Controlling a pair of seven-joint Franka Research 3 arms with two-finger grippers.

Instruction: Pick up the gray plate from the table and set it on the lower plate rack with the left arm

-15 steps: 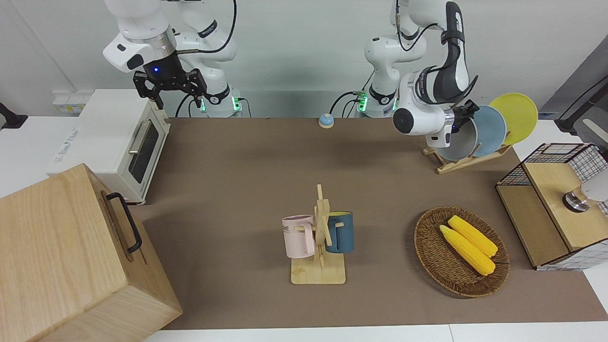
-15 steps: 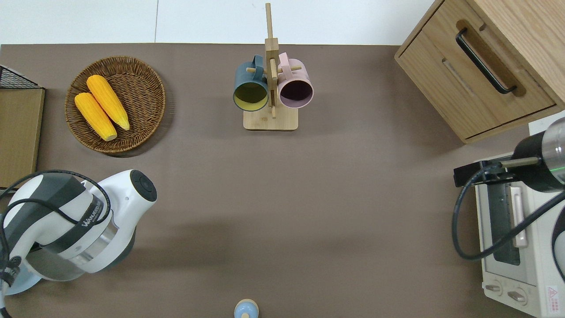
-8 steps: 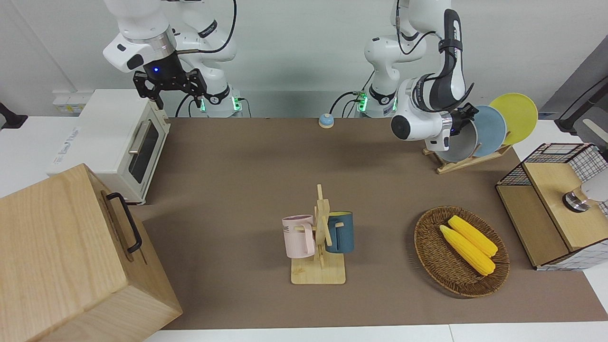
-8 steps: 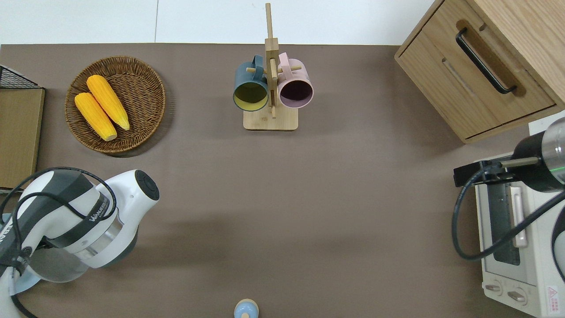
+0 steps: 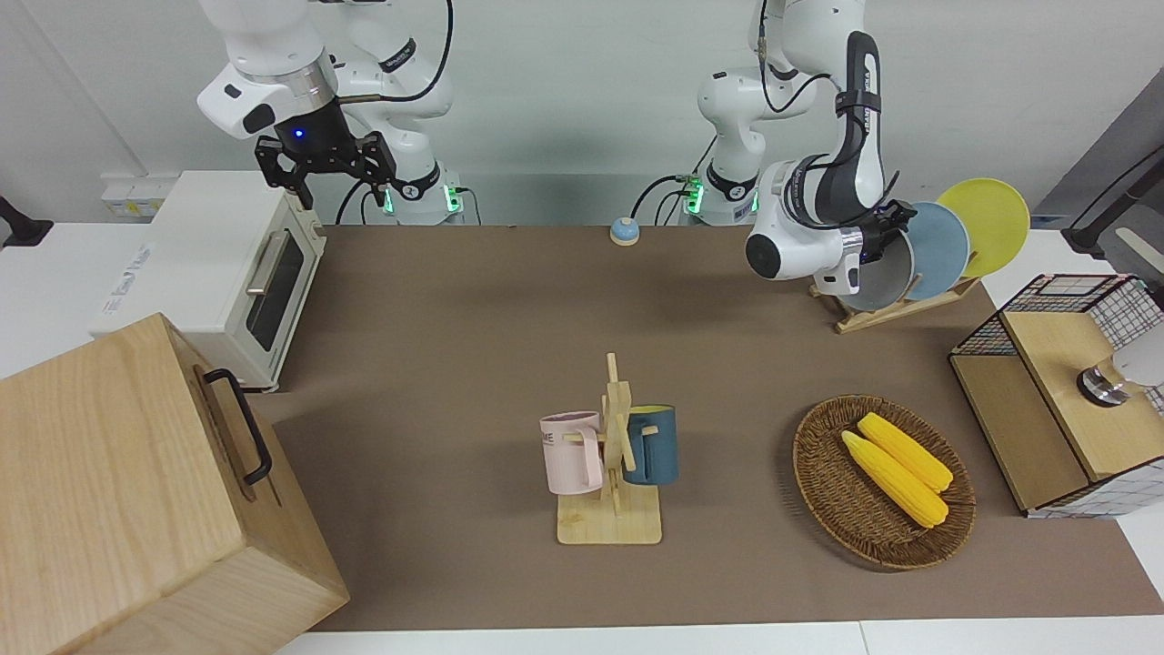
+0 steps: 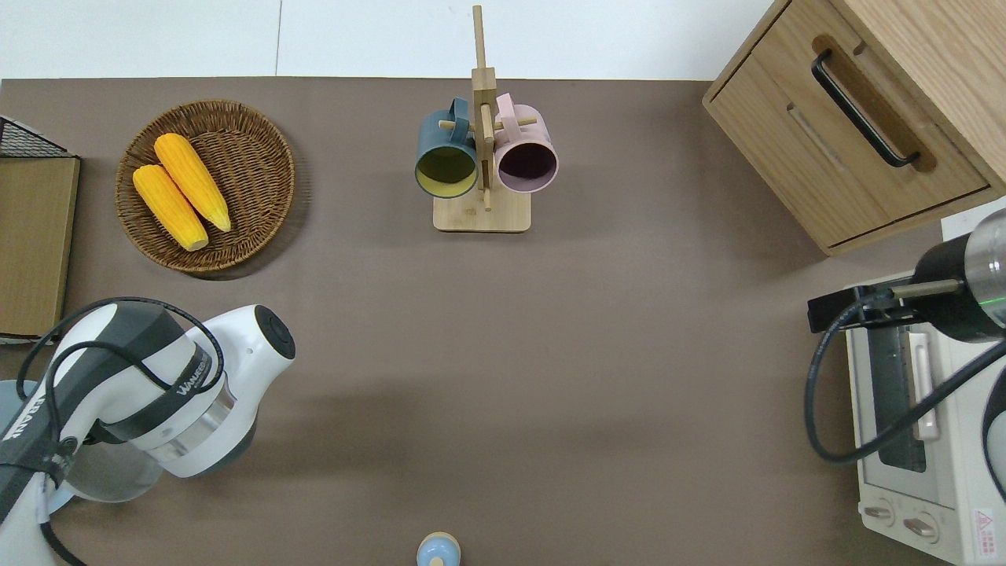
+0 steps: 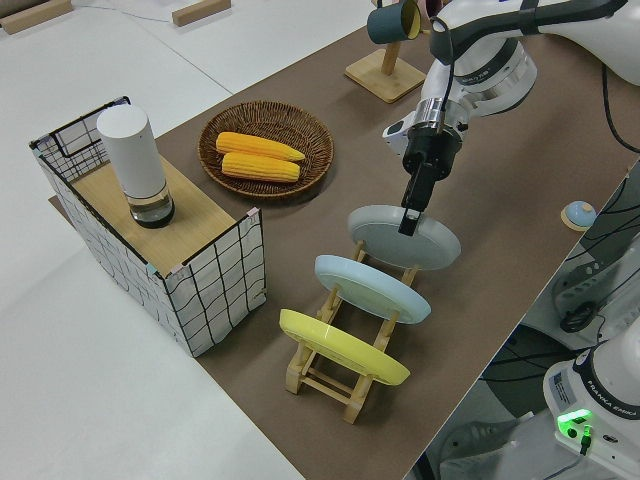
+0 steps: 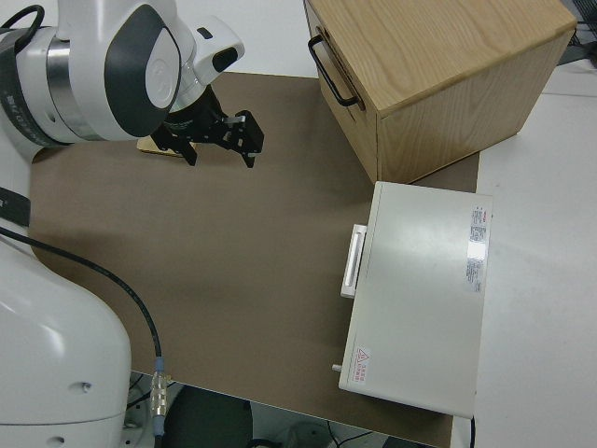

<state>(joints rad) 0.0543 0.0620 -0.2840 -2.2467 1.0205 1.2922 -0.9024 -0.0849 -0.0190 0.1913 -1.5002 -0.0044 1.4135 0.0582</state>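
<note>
The gray plate [image 7: 405, 236], round and smooth with a shallow raised rim, stands tilted in the lowest slot of the lower plate rack [image 7: 340, 372], a slanted frame of pale wooden rails and pegs near the desk corner at the left arm's end, by the robots' edge. I see my left gripper [image 7: 409, 221] reaching down onto the plate's upper rim with its slim black fingers [image 7: 413, 196] closed around that rim, so it is grasping the plate. In the next slot up sits the light blue plate [image 7: 372, 287], then the yellow plate [image 7: 342, 347] highest, both the same round shape.

Farther from the robots along that end lies a round woven wicker basket [image 5: 823, 482] holding two bumpy yellow corn cobs [image 5: 898, 467]. Beside it at the desk edge is a wire-grid box with a wooden shelf [image 7: 160, 245], a white cylinder [image 7: 133, 163] standing on it.

Toward the middle of the brown mat of the table [image 6: 550, 354], a wooden mug stand [image 5: 614, 455] carries a pink mug [image 5: 571, 452] and a dark teal mug [image 5: 653, 444].

The right gripper [image 5: 320, 178] is parked, fingers spread apart.
</note>
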